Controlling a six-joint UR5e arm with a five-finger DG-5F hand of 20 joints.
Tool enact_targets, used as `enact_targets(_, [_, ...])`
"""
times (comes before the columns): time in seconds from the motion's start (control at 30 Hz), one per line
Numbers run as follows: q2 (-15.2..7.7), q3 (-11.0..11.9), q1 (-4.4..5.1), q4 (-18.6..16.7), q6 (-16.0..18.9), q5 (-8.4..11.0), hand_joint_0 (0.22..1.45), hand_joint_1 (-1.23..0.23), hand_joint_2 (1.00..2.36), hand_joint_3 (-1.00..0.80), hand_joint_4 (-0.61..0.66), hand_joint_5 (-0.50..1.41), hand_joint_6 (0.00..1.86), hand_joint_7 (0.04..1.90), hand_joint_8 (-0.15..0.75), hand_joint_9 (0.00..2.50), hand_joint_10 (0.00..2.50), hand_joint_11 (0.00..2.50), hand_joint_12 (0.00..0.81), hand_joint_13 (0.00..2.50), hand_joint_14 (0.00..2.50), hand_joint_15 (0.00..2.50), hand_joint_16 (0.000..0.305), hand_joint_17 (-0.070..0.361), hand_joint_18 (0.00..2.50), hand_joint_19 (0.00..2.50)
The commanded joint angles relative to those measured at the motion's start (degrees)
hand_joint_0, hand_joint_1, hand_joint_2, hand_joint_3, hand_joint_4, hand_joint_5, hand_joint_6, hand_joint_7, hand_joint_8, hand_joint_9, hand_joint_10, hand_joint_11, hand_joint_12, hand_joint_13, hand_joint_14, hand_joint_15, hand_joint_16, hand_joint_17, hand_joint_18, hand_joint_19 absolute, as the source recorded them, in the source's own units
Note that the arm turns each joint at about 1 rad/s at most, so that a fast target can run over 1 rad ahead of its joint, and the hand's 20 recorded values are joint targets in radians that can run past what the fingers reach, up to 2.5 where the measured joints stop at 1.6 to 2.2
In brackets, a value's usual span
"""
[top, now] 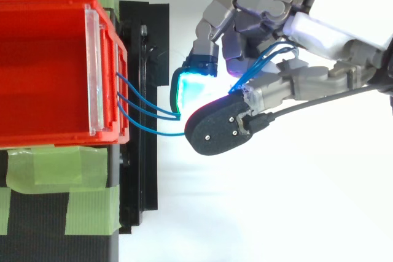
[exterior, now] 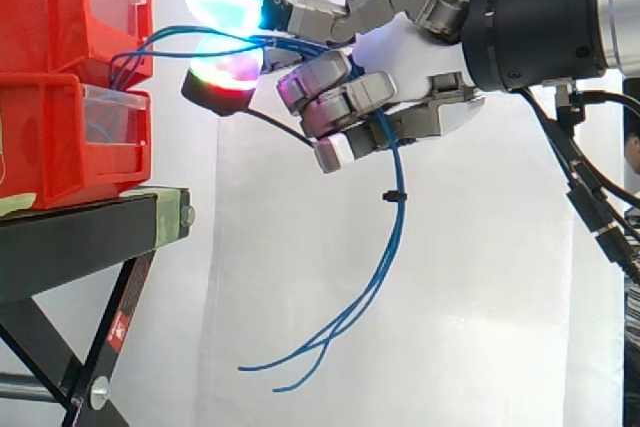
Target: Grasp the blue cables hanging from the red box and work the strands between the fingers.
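Hand (exterior: 412, 55) curled tight on the blue cables (exterior: 398, 222), just off the stacked red bins (exterior: 50, 17). Loose ends hang beside the black stand (exterior: 80, 237).

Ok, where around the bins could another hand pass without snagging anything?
Free: under the hand, between the black stand and the dangling ends of the blue cables; from above, the white patch right of the stand, lower in the picture than the hand. Crowded: the gap between the upper red bin and the fingertips, spanned by the strands.
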State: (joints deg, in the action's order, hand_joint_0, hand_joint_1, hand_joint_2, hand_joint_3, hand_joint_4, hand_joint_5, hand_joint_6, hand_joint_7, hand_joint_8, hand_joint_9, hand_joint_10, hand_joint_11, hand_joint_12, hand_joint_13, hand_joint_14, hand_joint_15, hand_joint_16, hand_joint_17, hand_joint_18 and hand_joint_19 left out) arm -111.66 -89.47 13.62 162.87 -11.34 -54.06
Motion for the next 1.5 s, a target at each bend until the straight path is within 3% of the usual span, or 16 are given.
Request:
enact_targets(0.0, [0.0, 0.1, 0.0, 0.0, 0.0, -0.08, 0.9, -0.74, 1.01, -0.76, 0.1, -0.15, 1.52, 0.68, 0.319, 0.52, 2.5, 1.29, 0.405, 0.93, 2.5, 1.31, 0.051, 0.116, 1.23, 1.08])
enact_targets(0.33, [0.0, 0.0, 0.0, 0.0, 0.1, -0.08, 0.89, -0.8, 1.0, -0.92, 0.11, -0.16, 1.53, 0.68, 0.32, 0.49, 2.5, 1.3, 0.398, 0.91, 2.5, 1.3, 0.053, 0.118, 1.23, 1.12])
enact_targets(0.4, [0.0, 0.0, 0.0, 0.0, 0.1, -0.08, 0.93, -0.81, 1.01, -0.82, 0.11, -0.16, 1.53, 0.68, 0.318, 0.48, 2.5, 1.29, 0.402, 0.91, 2.5, 1.33, 0.052, 0.117, 1.24, 1.12])
enact_targets(0.47, [0.0, 0.0, 0.0, 0.0, 0.1, -0.08, 1.01, -0.8, 1.02, -0.41, 0.1, -0.16, 1.54, 0.68, 0.317, 0.48, 2.5, 1.27, 0.401, 0.91, 2.5, 1.3, 0.052, 0.116, 1.25, 1.16])
enact_targets(0.6, [0.0, 0.0, 0.0, -0.1, 0.0, -0.08, 1.07, -0.78, 1.02, -0.08, 0.09, -0.16, 1.55, 0.66, 0.316, 0.47, 2.5, 1.28, 0.389, 0.9, 2.5, 1.29, 0.051, 0.115, 1.18, 1.04])
enact_targets(0.67, [0.0, 0.0, 0.0, -0.1, 0.0, -0.08, 1.06, -0.79, 1.02, -0.24, 0.09, -0.17, 1.54, 0.66, 0.312, 0.46, 2.5, 1.28, 0.389, 0.91, 2.5, 1.31, 0.052, 0.117, 1.23, 1.11])
enact_targets(0.77, [0.0, 0.0, 0.0, -0.2, 0.0, -0.08, 0.97, -0.81, 1.0, -0.96, 0.09, -0.18, 1.51, 0.67, 0.312, 0.45, 2.5, 1.3, 0.391, 0.89, 2.5, 1.31, 0.052, 0.118, 1.25, 1.16])
enact_targets(0.8, [0.0, 0.0, 0.0, -0.2, 0.0, -0.08, 0.96, -0.81, 1.0, -1.0, 0.09, -0.18, 1.52, 0.67, 0.311, 0.45, 2.5, 1.28, 0.391, 0.89, 2.5, 1.32, 0.052, 0.118, 1.25, 1.16])
enact_targets(0.83, [0.0, 0.0, 0.0, -0.2, 0.0, -0.08, 0.98, -0.81, 1.0, -0.96, 0.09, -0.18, 1.51, 0.67, 0.313, 0.45, 2.5, 1.28, 0.389, 0.89, 2.5, 1.29, 0.052, 0.117, 1.25, 1.16])
enact_targets(0.93, [0.0, 0.0, 0.0, -0.2, 0.0, -0.08, 1.12, -0.76, 1.02, -0.17, 0.07, -0.16, 1.53, 0.66, 0.311, 0.45, 2.5, 1.23, 0.375, 0.87, 2.5, 1.26, 0.049, 0.111, 1.1, 0.91])
enact_targets(0.97, [0.0, 0.0, 0.0, -0.2, 0.0, -0.08, 1.15, -0.74, 1.01, -0.08, 0.06, -0.16, 1.54, 0.65, 0.308, 0.46, 2.5, 1.22, 0.364, 0.87, 2.5, 1.25, 0.049, 0.111, 1.04, 0.82])
enact_targets(1.03, [0.0, 0.0, 0.0, -0.2, 0.0, -0.08, 1.13, -0.74, 1.01, -0.24, 0.07, -0.17, 1.54, 0.65, 0.304, 0.45, 2.5, 1.27, 0.381, 0.89, 2.5, 1.29, 0.05, 0.113, 1.1, 0.93])
enact_targets(1.07, [0.0, 0.0, 0.0, -0.2, 0.0, -0.08, 1.05, -0.75, 1.02, -0.52, 0.07, -0.18, 1.52, 0.66, 0.303, 0.44, 2.5, 1.27, 0.381, 0.89, 2.5, 1.35, 0.05, 0.113, 1.23, 1.16])
enact_targets(1.13, [0.0, 0.0, 0.0, -0.2, 0.1, -0.08, 0.93, -0.78, 1.0, -1.0, 0.08, -0.2, 1.51, 0.66, 0.307, 0.42, 2.5, 1.28, 0.391, 0.89, 2.5, 1.36, 0.051, 0.115, 1.23, 1.18])
enact_targets(1.33, [0.0, 0.0, 0.0, 0.0, 0.2, -0.08, 0.84, -0.79, 1.0, -1.0, 0.1, -0.2, 1.51, 0.67, 0.321, 0.41, 2.5, 1.29, 0.393, 0.86, 2.5, 1.33, 0.051, 0.116, 1.21, 1.14])
enact_targets(1.47, [0.0, 0.0, -0.09, 0.0, 0.2, -0.08, 1.0, -0.84, 1.0, -0.93, 0.1, -0.21, 1.51, 0.67, 0.321, 0.38, 2.5, 1.3, 0.39, 0.84, 2.5, 1.38, 0.051, 0.115, 1.22, 1.22])
